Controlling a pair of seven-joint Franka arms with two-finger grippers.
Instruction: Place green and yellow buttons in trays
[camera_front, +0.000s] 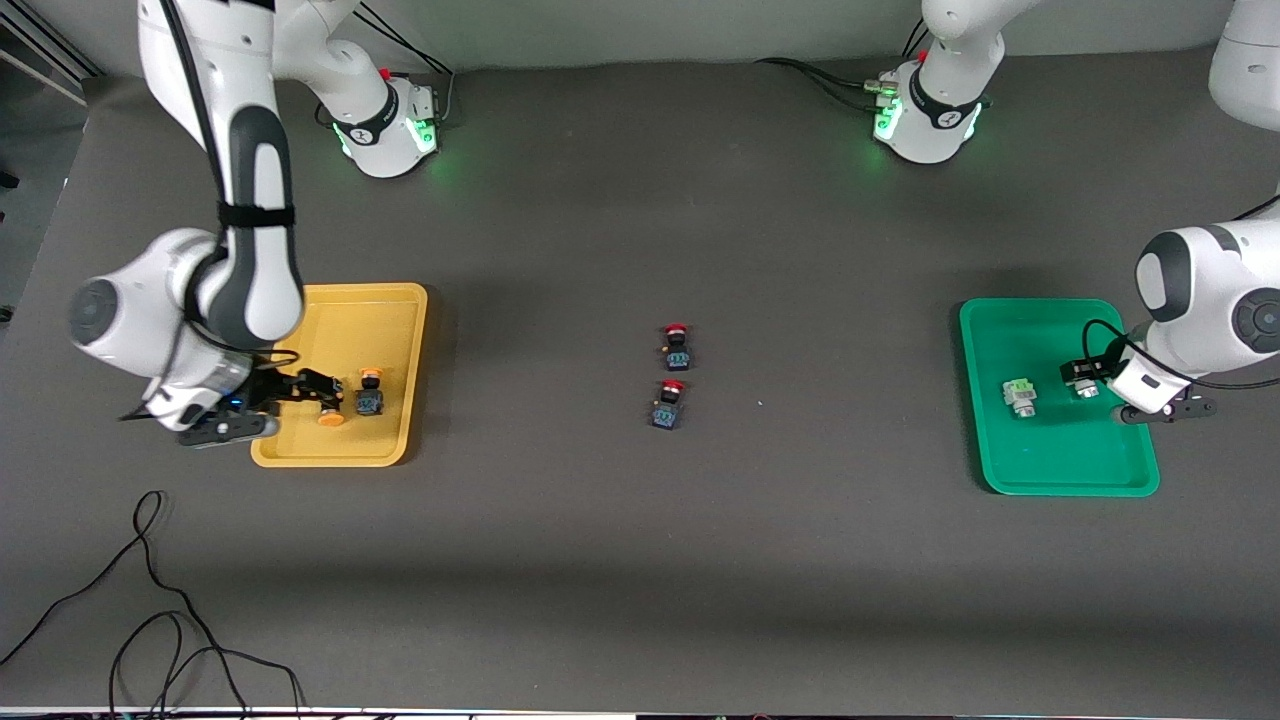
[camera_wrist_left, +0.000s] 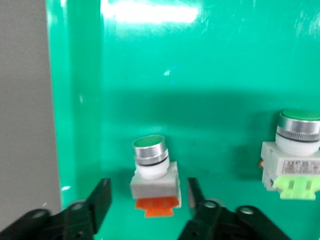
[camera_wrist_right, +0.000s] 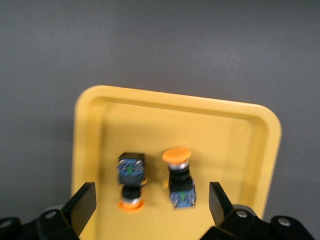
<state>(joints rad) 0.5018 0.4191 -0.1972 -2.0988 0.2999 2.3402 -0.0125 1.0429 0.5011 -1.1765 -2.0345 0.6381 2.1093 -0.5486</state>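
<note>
While both arms are at their trays, the front view shows the right pincer (camera_front: 322, 395) well above the yellow tray (camera_front: 390, 300) and the left pincer (camera_front: 1085, 375) low over the green tray (camera_front: 985, 400). Two yellow buttons (camera_front: 368, 392) lie in the yellow tray below the right pincer, and the green buttons lie in the green one, the pale-green-marked button (camera_front: 1019, 396) a little clear of the left pincer. Two red buttons (camera_front: 676, 345) sit on the tabletop (camera_front: 640, 550), well apart from both pincers.

In the left wrist view, the left pincer (camera_wrist_left: 150, 197) stands partly open, its fingers (camera_wrist_left: 100, 197) apart from the orange-marked green button (camera_wrist_left: 154, 172) between them; nothing is held. The second green button (camera_wrist_left: 295, 150) stands beside, outside the jaws.

In the right wrist view, the right pincer (camera_wrist_right: 152, 200) gapes wide and empty, with both yellow buttons (camera_wrist_right: 131, 182) lying in the tray below its fingers (camera_wrist_right: 85, 200), touching neither.

The sorting looks done, so releasing and leaving is the step. Each arm should lift straight up first, jaws kept apart, so no finger knocks a button.
</note>
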